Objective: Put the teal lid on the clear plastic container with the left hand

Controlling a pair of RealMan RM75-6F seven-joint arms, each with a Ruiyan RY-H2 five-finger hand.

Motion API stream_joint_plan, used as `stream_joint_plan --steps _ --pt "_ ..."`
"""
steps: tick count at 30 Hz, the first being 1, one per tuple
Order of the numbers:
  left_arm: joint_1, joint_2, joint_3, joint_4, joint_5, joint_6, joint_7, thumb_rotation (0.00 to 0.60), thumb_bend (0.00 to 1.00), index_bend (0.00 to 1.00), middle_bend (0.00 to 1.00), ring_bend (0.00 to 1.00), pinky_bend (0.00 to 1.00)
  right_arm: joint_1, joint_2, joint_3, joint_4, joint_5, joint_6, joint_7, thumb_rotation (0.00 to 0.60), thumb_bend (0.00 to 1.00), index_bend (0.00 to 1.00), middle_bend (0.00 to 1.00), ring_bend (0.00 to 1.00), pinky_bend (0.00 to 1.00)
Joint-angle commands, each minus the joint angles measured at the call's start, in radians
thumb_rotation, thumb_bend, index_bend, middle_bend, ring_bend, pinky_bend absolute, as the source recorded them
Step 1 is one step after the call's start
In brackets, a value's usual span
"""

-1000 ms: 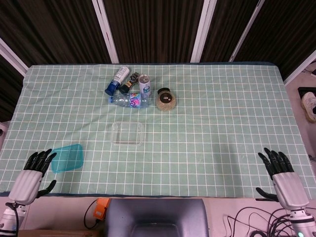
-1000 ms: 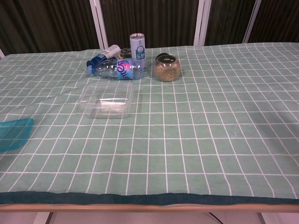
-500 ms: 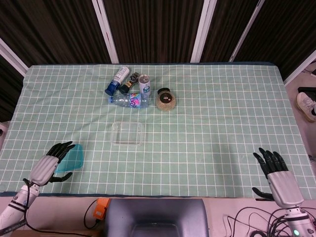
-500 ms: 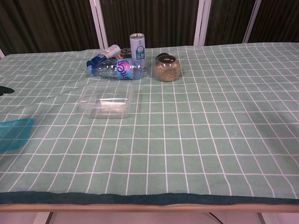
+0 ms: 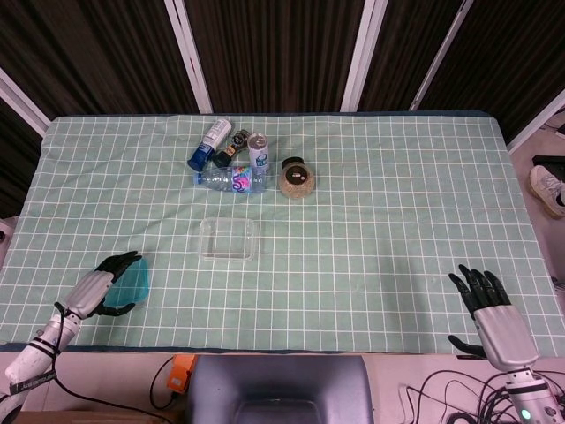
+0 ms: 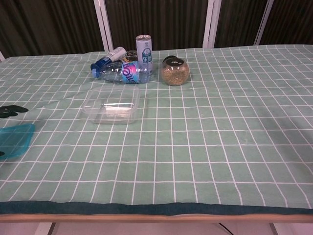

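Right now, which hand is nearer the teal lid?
Left. The left hand is over the near-left side of the teal lid, fingers along its far edge and thumb along its near edge. The right hand is at the table's far right front corner, holding nothing.

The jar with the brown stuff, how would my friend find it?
Look at the far side of the green checked tablecloth, where the bottles lie in a bunch. The jar stands at the right end of that bunch, beside the upright can. It is the only round glass one, with brownish grains inside.
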Motion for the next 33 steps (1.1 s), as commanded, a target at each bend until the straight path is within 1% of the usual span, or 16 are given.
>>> stream_joint_plan --steps 1,5,9,17,33 --pt "-0.008 -0.026 0.015 0.047 -0.001 -0.018 -0.041 0.600 0.24 0.00 0.00 0.00 0.00 0.001 0.000 -0.001 -0.001 0.000 -0.002 -0.002 0.600 0.22 0.00 0.00 0.00 0.00" --pt "-0.011 -0.054 0.018 0.106 -0.015 -0.037 -0.058 0.600 0.24 0.00 0.00 0.00 0.00 0.002 0.002 -0.001 -0.004 0.003 -0.006 -0.004 0.600 0.22 0.00 0.00 0.00 0.00" --pt "-0.013 -0.064 0.026 0.138 -0.018 -0.050 -0.076 0.600 0.24 0.00 0.00 0.00 0.00 0.002 0.001 -0.001 -0.004 0.002 -0.003 -0.003 0.600 0.22 0.00 0.00 0.00 0.00" --pt "-0.014 -0.064 0.038 0.148 -0.017 -0.052 -0.093 0.600 0.24 0.00 0.00 0.00 0.00 0.002 -0.001 -0.001 -0.004 0.003 -0.003 -0.005 0.600 0.22 0.00 0.00 0.00 0.00" --pt "-0.032 -0.069 0.069 0.180 -0.015 -0.097 -0.178 0.600 0.24 0.00 0.00 0.00 0.00 0.005 0.003 -0.007 -0.006 -0.001 -0.009 -0.003 0.600 0.22 0.00 0.00 0.00 0.00"
